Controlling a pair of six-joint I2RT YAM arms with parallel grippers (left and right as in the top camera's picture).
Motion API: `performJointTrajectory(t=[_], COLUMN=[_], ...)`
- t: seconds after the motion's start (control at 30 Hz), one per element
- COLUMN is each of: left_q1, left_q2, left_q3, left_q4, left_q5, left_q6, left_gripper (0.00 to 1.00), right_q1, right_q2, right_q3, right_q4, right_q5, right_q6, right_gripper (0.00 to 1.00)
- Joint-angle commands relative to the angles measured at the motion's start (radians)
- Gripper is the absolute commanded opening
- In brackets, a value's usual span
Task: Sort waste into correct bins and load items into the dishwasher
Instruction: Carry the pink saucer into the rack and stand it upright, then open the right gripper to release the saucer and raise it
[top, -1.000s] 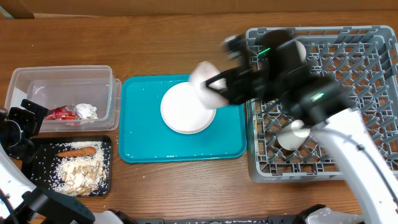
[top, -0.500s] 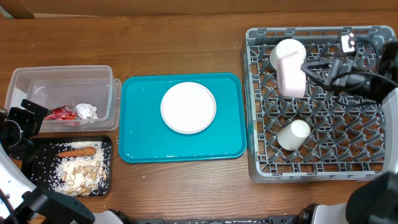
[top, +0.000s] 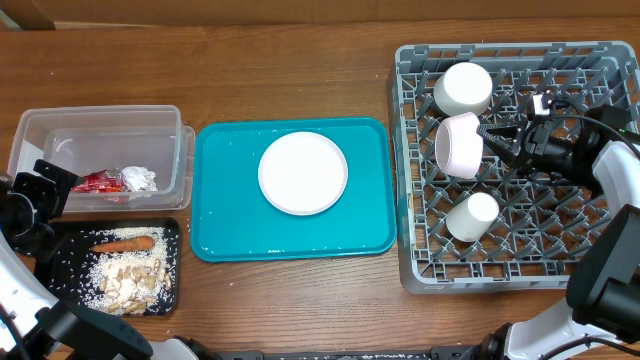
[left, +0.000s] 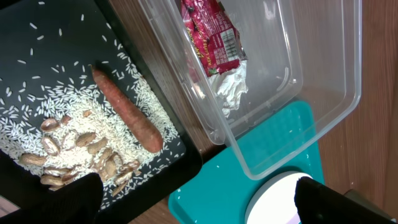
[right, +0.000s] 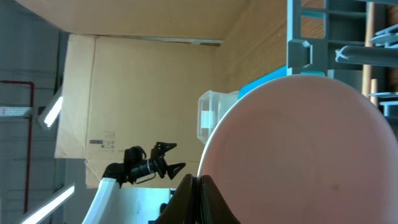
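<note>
My right gripper (top: 497, 140) is shut on the rim of a pink bowl (top: 455, 146), holding it on its side over the left part of the grey dishwasher rack (top: 520, 272). The bowl fills the right wrist view (right: 298, 149), with the shut fingers (right: 200, 186) on its edge. Two white cups (top: 462, 87) (top: 472, 215) lie in the rack. A white plate (top: 303, 172) sits on the teal tray (top: 225, 230). My left gripper (left: 199, 202) is open and empty above the upper-left corner of the black tray.
A clear bin (top: 60, 130) at the left holds a red wrapper (left: 211, 31) and crumpled white paper (left: 231, 87). A black tray (top: 170, 290) below it holds a carrot (left: 127, 109), rice and peanuts (left: 81, 149).
The right arm carried the pink bowl from above the teal tray rightward into the rack and lowered it between the two cups. The left arm has not moved.
</note>
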Motion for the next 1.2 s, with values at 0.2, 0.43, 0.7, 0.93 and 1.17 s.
performJointTrajectory(t=[0.2, 0.43, 0.7, 0.93, 1.17], left_q1=[-0.002, -0.002, -0.002, -0.002, -0.002], left_q2=[-0.016, -0.016, -0.016, -0.016, -0.016], left_q3=[0.017, 0.017, 0.017, 0.017, 0.017], left_q4=[0.001, 0.001, 0.001, 0.001, 0.001], left_q5=[-0.006, -0.006, -0.006, -0.006, -0.006], left_q6=[-0.007, -0.007, -0.007, -0.007, -0.007], left_gripper=[1.0, 1.0, 1.0, 1.0, 1.0], right_q1=[-0.004, -0.032, -0.134, -0.221, -0.217], right_q2=[-0.005, -0.005, -0.005, -0.005, -0.012], right_q3=[-0.005, -0.005, 0.0, 0.068, 0.191], right_q4=[0.016, 0.06, 0.13, 0.139, -0.015], right_q5=[0.21, 0.266, 0.381, 0.388, 0.417], right_q6=[-0.016, -0.011, 0.146, 0.21, 0.15], right_gripper=[0.04, 0.04, 0.11, 0.4, 0.4])
